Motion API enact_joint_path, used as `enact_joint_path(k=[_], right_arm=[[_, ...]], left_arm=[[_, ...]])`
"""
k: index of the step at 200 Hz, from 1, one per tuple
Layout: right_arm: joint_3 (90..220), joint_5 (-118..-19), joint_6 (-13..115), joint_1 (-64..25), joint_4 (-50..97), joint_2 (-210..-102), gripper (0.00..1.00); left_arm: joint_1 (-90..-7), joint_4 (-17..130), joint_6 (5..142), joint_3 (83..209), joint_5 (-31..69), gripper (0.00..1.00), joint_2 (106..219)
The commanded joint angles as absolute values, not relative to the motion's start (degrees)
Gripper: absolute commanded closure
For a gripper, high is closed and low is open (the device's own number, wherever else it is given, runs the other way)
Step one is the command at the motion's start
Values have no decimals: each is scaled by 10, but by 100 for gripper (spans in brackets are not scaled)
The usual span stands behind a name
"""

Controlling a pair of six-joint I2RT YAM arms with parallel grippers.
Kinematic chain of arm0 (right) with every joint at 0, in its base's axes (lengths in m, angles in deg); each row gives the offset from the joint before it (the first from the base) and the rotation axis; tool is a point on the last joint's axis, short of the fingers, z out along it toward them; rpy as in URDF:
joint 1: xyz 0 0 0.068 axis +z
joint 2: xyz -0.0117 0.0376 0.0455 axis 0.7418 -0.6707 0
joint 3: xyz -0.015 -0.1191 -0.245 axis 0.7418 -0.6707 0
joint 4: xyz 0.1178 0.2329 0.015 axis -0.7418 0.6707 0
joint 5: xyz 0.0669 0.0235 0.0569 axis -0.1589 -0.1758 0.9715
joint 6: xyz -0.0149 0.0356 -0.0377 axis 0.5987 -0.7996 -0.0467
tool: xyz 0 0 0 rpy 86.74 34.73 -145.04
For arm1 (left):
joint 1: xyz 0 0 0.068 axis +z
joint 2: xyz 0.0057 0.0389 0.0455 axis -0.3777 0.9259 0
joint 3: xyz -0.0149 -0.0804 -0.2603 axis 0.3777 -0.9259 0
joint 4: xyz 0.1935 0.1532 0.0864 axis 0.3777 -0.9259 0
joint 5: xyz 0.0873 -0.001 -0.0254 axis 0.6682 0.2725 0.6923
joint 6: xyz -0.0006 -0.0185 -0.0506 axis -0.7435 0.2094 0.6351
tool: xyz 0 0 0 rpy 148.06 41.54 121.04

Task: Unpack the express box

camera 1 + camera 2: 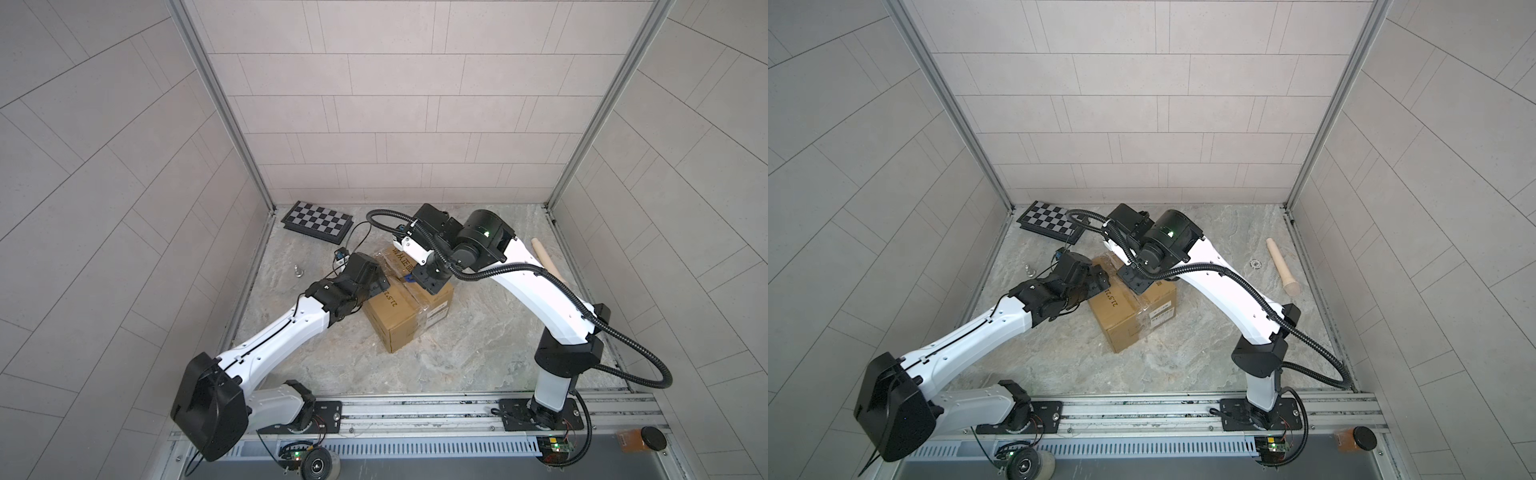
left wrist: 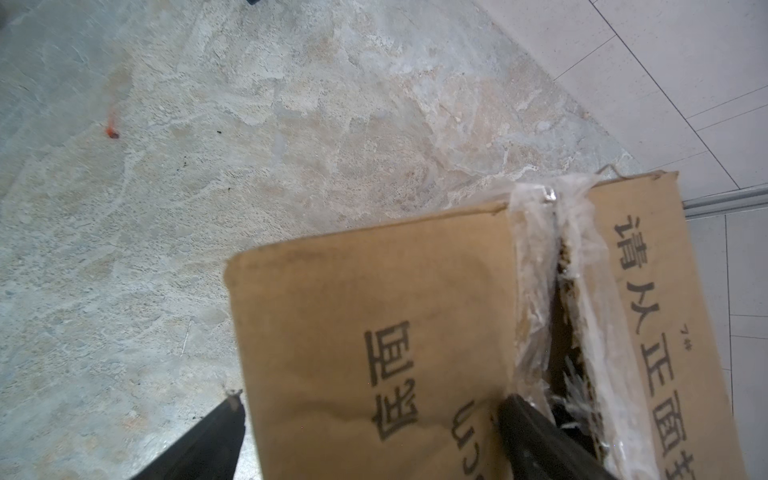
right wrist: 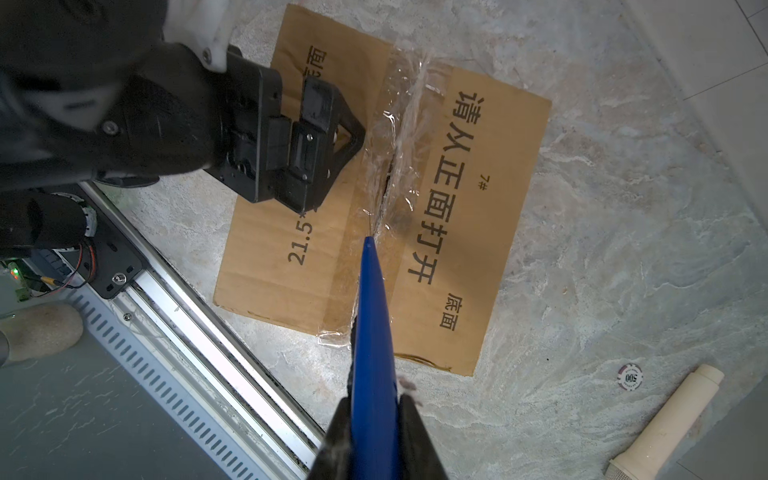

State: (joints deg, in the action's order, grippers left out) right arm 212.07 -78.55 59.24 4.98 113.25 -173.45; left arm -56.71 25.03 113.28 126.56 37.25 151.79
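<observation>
A: Where is the box?

B: The box (image 1: pixel 409 316) stands at the centre of both top views, on the stone table (image 1: pixel 478 353). One corner points toward the lower edge and the printed face is up.

A: Is it open?

B: The flaps lie flat. Crumpled clear tape (image 3: pixel 399 137) runs along the top seam, and a dark slit (image 3: pixel 388 183) shows partway along it.

A: And the right gripper?

B: The right gripper (image 3: pixel 376 401), at the bottom of its wrist view, is pressed together on a blue tool (image 3: pixel 372 299). The tool is long and pointed, and its tip touches the tape just below the slit, near the frame's centre.

A: The left one?

B: The left gripper (image 2: pixel 372 401) is spread wide over the box top. In its wrist view one finger (image 2: pixel 216 436) sits just off the box's outer edge at lower left. The other finger (image 2: pixel 532 436) lies by the slit at lower right, so one flap is between them. I cannot tell whether they press the cardboard.

A: Anything else about?

B: A chequered board (image 1: pixel 318 222) lies up and left of the box, by the back wall and well apart from it. A pale peg (image 1: pixel 1282 266) lies at the right, with a chip (image 3: pixel 630 377) near it.
</observation>
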Motion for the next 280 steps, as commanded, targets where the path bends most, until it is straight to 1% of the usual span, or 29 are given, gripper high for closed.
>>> enact_joint_path(k=[1,55,136,207,233,280], right_arm=[[2113,-786,598,52,1128,-1734,100],[2103,-806,608,52,1121,-1737,100],[2097,-807,613,52,1115,-1745,100],[2096,-809,605,54,1173,-1762,100],[2099,-829,604,66,1195,-1758,100],[2100,-852,602,71,1183,-1771,100]], left_arm=[[-565,119,1120,1226,377,2,1546],[-565,116,1120,1225,377,2,1541],[-565,118,1121,1223,377,2,1541],[-565,118,1123,1214,377,2,1541],[-565,119,1124,1212,377,2,1543],[-565,124,1124,1209,374,2,1543]])
